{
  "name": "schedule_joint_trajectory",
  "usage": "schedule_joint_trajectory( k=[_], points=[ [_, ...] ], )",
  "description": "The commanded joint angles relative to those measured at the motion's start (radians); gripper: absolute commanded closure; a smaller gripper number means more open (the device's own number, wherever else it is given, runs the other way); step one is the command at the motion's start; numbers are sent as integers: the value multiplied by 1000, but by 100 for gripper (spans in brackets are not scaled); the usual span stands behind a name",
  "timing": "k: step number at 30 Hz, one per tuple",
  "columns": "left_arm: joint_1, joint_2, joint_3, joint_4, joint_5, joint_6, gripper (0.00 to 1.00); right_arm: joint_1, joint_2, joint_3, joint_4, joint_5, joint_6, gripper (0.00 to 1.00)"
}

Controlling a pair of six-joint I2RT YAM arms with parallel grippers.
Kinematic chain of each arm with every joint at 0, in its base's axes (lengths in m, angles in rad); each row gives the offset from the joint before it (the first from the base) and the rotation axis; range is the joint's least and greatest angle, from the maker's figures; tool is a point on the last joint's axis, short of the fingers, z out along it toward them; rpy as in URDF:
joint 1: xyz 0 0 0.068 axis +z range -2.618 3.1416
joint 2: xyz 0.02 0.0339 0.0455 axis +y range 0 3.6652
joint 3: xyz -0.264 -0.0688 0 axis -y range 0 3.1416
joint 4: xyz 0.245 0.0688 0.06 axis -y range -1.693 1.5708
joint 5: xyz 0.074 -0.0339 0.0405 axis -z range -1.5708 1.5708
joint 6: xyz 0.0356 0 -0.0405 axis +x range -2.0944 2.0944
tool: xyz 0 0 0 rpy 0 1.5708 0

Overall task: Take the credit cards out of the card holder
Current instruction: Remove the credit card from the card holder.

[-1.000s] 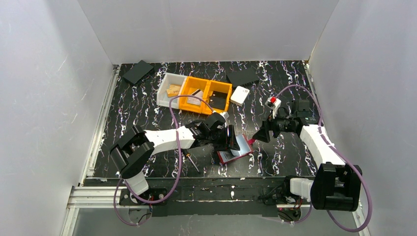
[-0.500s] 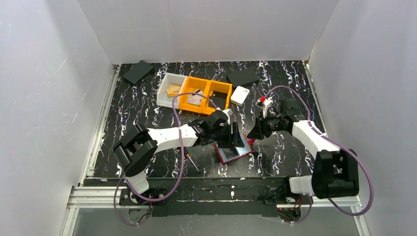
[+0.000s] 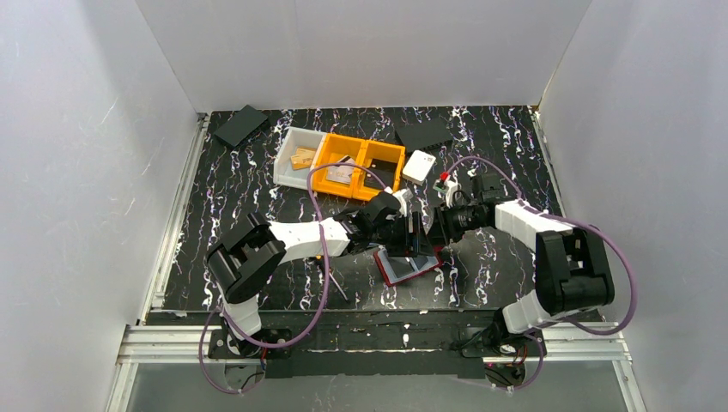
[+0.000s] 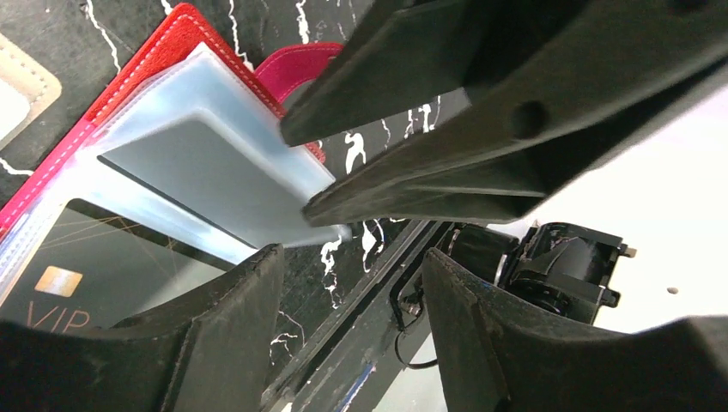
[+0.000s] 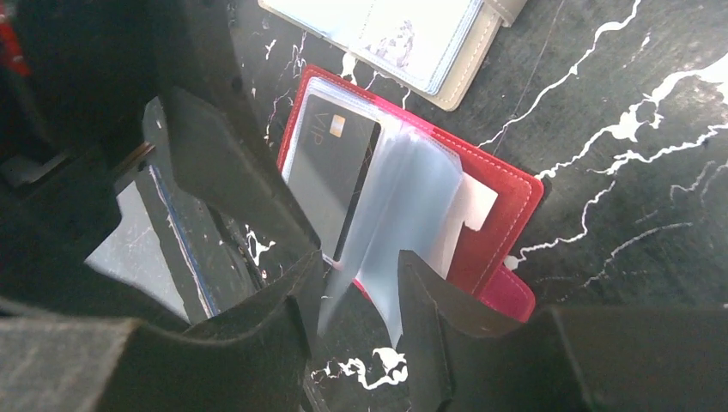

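The red card holder [image 3: 410, 266] lies open on the table between both grippers. Its clear sleeves stand up; one is bluish and empty, another holds a black VIP card [image 5: 335, 172]. A white card [image 5: 474, 206] shows in the right-hand pocket. My right gripper [image 5: 360, 318] is open, with the edges of two clear sleeves [image 5: 403, 232] between its fingers and not pinched. My left gripper [image 4: 352, 335] is open and empty, low at the holder's near edge, one finger [image 4: 215, 326] over the VIP sleeve. In the top view the grippers [image 3: 412, 236] [image 3: 439, 225] almost touch.
A beige card holder [image 5: 412, 34] with pale cards lies just beyond the red one. Orange bins [image 3: 356, 167], a white bin [image 3: 296, 154], a white box [image 3: 419, 166] and two black pads [image 3: 240, 124] [image 3: 423, 133] stand at the back. A screwdriver [image 3: 333, 281] lies front left.
My right gripper has moved left to the holder until it faces the left gripper. The left gripper has shifted slightly back and right, and the sleeves now stand more upright.
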Motion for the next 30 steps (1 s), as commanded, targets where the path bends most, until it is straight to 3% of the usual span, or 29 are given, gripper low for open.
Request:
schedule_joint_trajectory(
  k=[1,10,14,17,20,25,29,30],
  points=[
    [6,-15,-17,42,19,-4,41,34,76,74,-14,-48,3,53],
    [10,-46,-74,77,5,-22,41,80,160,116,-63,6,-18,51],
    [9,-112,-123,79,-25,-9,39,80,143,115,-55,32,-11,64],
    [11,-200,-189,80,-64,6,37,79,122,97,-26,50,14,68],
    [13,-288,-256,86,-98,10,31,78,114,83,-14,54,33,74],
    [31,-386,-374,197,-120,-62,7,56,105,74,-16,14,56,82],
    [49,-402,-454,373,-86,-140,2,20,86,65,-9,-39,77,99],
    [49,-397,-460,401,-82,-145,2,13,86,63,-7,-65,83,99]
  ],
)
